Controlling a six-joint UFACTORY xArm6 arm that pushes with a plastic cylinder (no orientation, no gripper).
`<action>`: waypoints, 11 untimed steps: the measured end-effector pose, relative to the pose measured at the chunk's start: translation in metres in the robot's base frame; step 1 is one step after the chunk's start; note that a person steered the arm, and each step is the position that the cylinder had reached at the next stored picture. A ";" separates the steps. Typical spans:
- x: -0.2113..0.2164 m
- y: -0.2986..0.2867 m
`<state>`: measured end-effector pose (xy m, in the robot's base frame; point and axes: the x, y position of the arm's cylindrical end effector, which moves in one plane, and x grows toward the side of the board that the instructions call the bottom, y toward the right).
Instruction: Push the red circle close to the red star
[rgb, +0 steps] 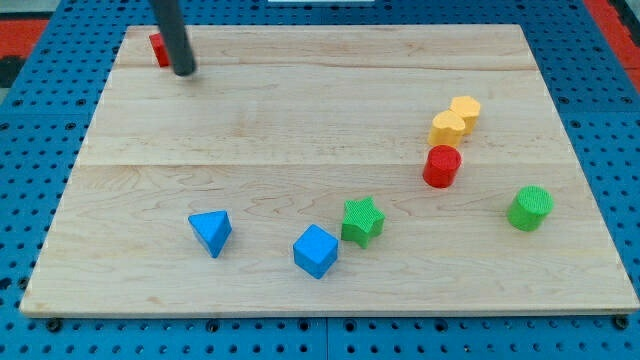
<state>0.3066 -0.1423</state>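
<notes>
The red circle (441, 166) stands upright at the view's right, just below a yellow block (449, 127). The red star (158, 49) lies at the view's top left, mostly hidden behind my rod. My tip (184, 72) is moving just over the board right beside the red star, on its right side, far from the red circle.
A second yellow block (465, 110) touches the first. A green circle (529, 208) sits at the far right. A green star (362, 221), a blue cube (316, 251) and a blue triangle (211, 232) lie along the view's bottom. The wooden board (300, 120) lies on a blue pegboard.
</notes>
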 end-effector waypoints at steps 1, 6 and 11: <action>0.064 0.120; 0.141 0.290; 0.132 0.005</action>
<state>0.4383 -0.1375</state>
